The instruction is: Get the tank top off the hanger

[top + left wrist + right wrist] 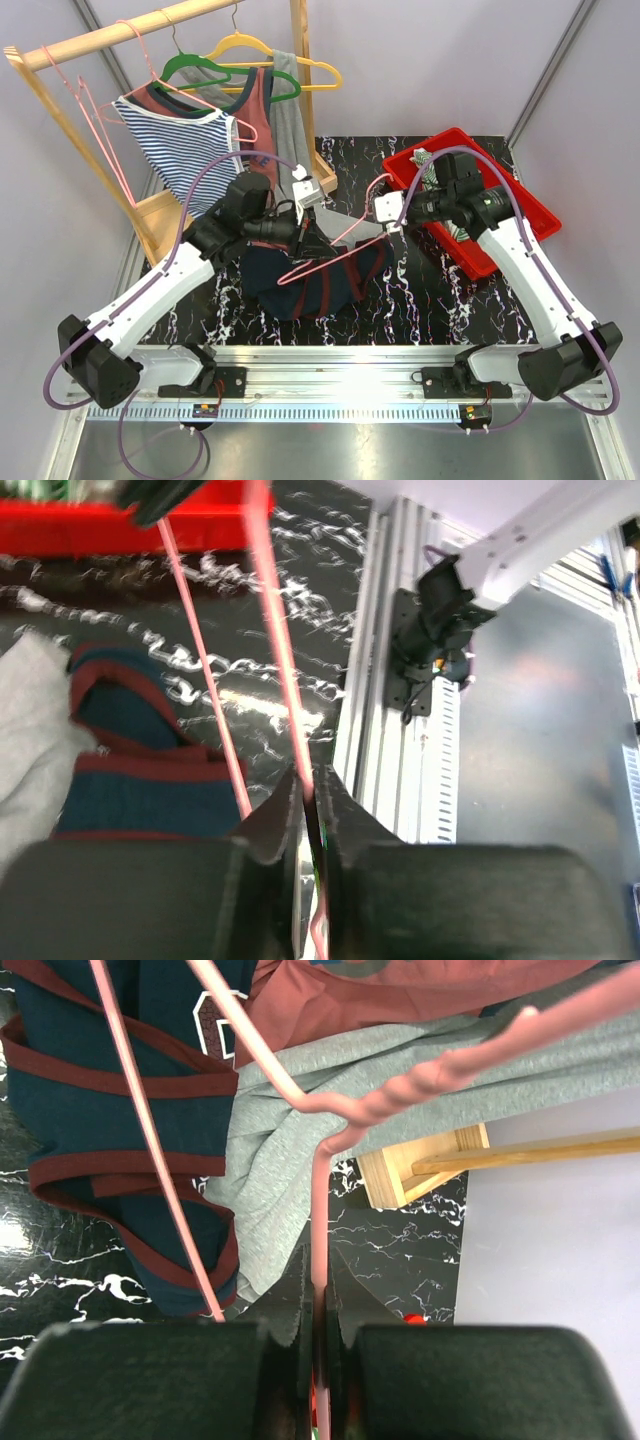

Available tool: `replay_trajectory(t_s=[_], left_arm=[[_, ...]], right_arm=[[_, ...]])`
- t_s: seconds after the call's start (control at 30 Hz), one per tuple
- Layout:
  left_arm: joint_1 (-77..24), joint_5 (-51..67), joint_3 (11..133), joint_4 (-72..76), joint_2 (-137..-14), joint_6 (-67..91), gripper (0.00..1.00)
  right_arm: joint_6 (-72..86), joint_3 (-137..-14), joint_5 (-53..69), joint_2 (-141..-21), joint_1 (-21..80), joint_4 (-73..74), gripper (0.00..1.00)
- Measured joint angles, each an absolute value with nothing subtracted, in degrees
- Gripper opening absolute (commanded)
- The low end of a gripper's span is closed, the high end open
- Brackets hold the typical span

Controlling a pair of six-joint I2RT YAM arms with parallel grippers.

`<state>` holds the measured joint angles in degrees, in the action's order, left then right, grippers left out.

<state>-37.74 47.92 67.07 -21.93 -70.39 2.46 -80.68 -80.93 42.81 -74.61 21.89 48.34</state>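
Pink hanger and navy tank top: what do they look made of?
Pink hanger: thin wire, probably metal under a glossy pink coating; its neck is twisted. Navy tank top: soft matte knit fabric with maroon trim; it lies bunched in limp folds.

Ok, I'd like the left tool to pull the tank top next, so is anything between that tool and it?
Only the pink hanger: the left tool is shut on its wire, as is the right tool, and a wire crosses over the tank top lying on the table. Nothing else visible.
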Motion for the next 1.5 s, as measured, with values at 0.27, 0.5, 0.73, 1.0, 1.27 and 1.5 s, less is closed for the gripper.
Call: replay_trajectory(t_s=[0.27,0.5,0.73,1.0,1.27,1.5], left_arm=[[-37.17,45.67,68.03,-25.85,-70.57,1.48,0.00],[-37.45,44.31,68.69,-27.66,-70.48,0.45,0.00],[-38.22,40.91,68.69,-30.85,-67.09,-0.78,0.00],[-37.71,34.15,69.12,-34.96,-62.08,-1.72,0.00],[-37.01,26.06,72.53,-38.96,-59.77,-1.43,0.00],[-37.01,19.90,76.51,-42.50,-55.05,-1.41,0.00]], right_arm=[[-79.83,-78.70,43.13,-74.54,22.26,45.60,0.09],[-74.91,-76.86,43.66,-74.00,22.37,40.60,0.58],[-65.89,-76.34,41.89,-73.41,22.37,33.32,1.00],[-61.52,-71.68,38.98,-64.71,22.35,28.91,1.00],[-55.20,-66.63,33.50,-57.08,22.35,20.67,1.00],[-47.75,-64.47,26.28,-56.21,22.35,12.64,1.00]])
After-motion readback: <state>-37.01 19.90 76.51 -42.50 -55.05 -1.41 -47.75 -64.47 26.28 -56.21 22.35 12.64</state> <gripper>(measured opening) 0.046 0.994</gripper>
